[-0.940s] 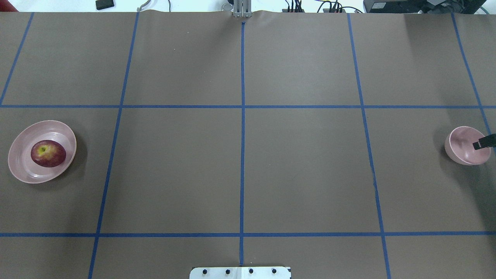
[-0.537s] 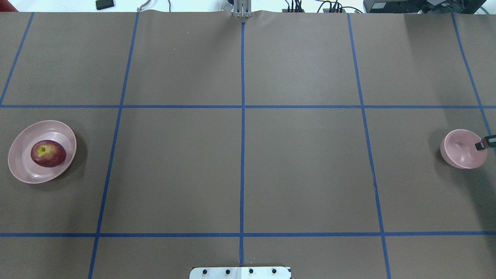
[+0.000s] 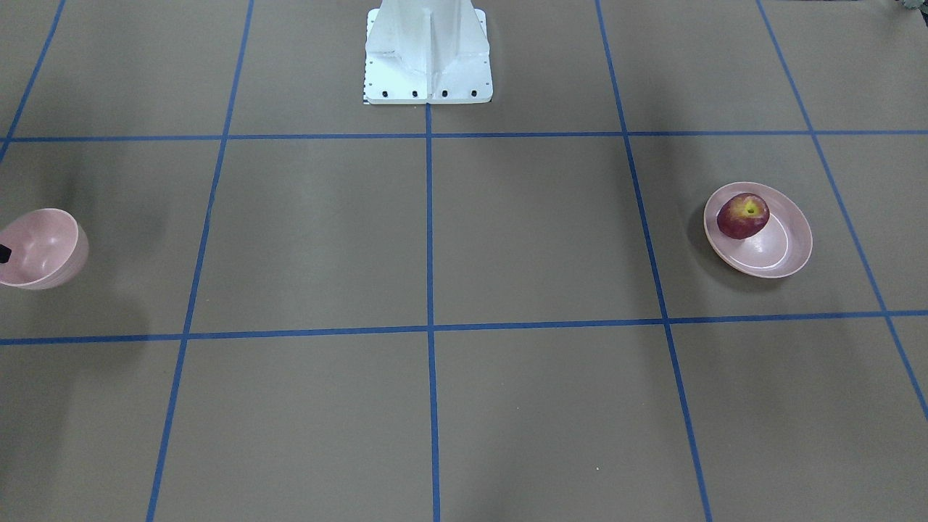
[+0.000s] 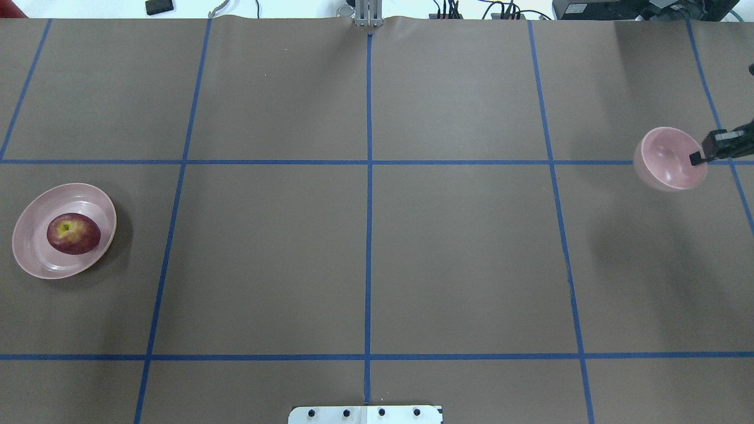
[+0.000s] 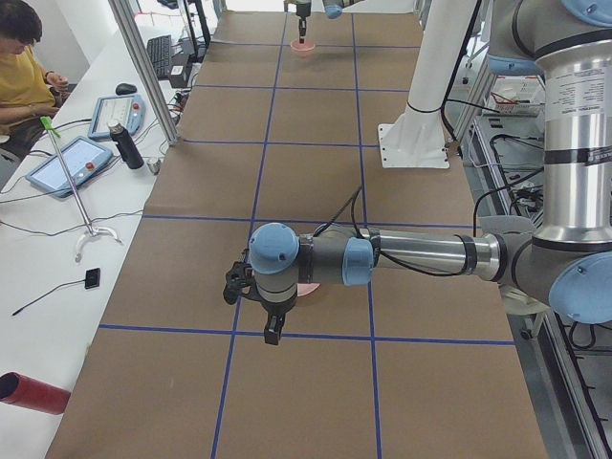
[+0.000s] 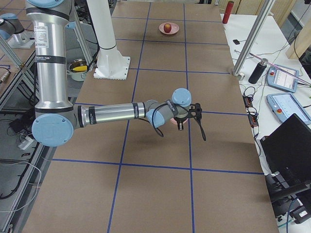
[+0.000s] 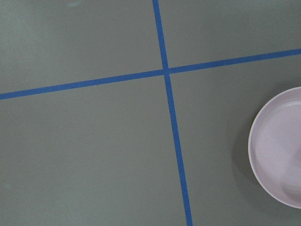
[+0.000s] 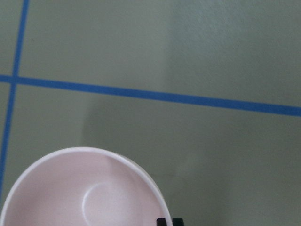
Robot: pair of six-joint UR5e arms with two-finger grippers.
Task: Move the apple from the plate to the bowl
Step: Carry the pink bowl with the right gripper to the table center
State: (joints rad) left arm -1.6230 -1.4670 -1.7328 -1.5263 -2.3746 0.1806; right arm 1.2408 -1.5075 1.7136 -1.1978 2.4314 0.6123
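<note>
The dark-red apple point(image 4: 73, 234) lies in the wide pink plate point(image 4: 32, 247) at the table's left end; it also shows in the front view point(image 3: 743, 215) on the plate point(image 3: 779, 250). My right gripper point(image 4: 697, 159) is shut on the rim of the small pink bowl point(image 4: 668, 159) and holds it tilted above the table at the right end. The right wrist view shows the bowl point(image 8: 80, 193) with a black fingertip point(image 8: 168, 221) at its rim. My left gripper point(image 5: 273, 325) hangs beside the plate, and I cannot tell whether it is open or shut. The left wrist view shows only the plate's edge point(image 7: 277, 146).
Brown table cover with a blue tape grid. The robot's white base point(image 3: 428, 51) stands at the middle of the near edge. Operators' desks with tablets and a bottle point(image 5: 124, 145) run along the far side.
My right gripper has lifted the bowl off the table and carried it toward the far side and slightly inward. The apple and plate have not moved.
</note>
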